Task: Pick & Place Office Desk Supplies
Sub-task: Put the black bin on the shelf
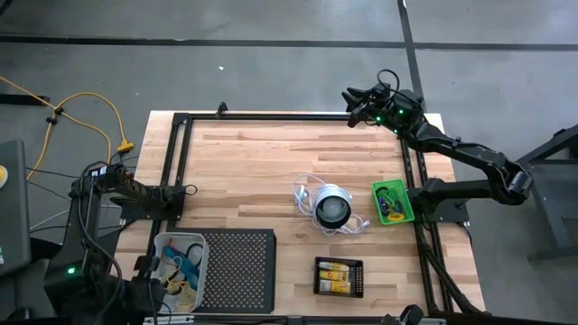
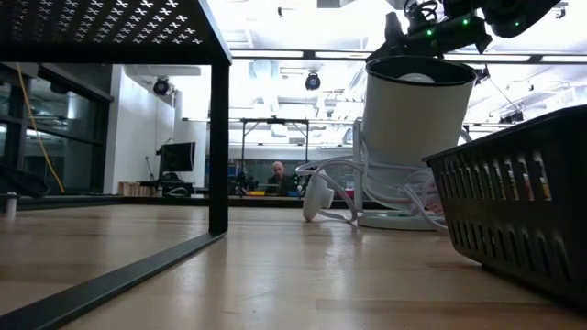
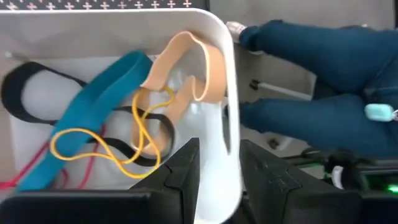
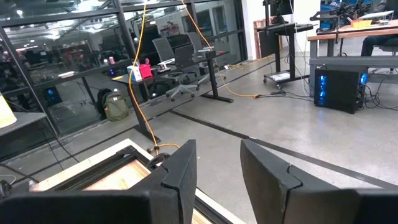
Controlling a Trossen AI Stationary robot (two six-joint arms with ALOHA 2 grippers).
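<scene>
Loose rubber loops lie heaped in the clear plastic tray (image 3: 217,74): a broad teal band (image 3: 93,106), a wide tan band (image 3: 193,68) draped up against the tray's rim, a thin yellow loop (image 3: 134,134), a black band (image 3: 28,102), and a thin red strand at the edge. In the high view that clear tray (image 1: 181,262) sits at the bench's near-left corner, just beside the black perforated tray (image 1: 237,269). Further supplies sit elsewhere: yellow-and-white packs (image 1: 338,274) in a small black mesh basket (image 1: 339,263), and more small pieces in the green tray (image 1: 393,202) near the right edge. Between them stands the round white-and-black device (image 1: 332,209) with its white cord.

The left tool (image 3: 219,177) hangs high over the clear tray's rim, fingers parted, nothing between them. The right tool (image 4: 217,180) waits raised at the bench's (image 1: 271,162) far-right corner, fingers apart and empty, facing the room.

We judge this a placing step at its close, a band apparently dropped in. Next calls for moving the left tool away from the tray and finding another loose piece; we see none lying on the open bench.
</scene>
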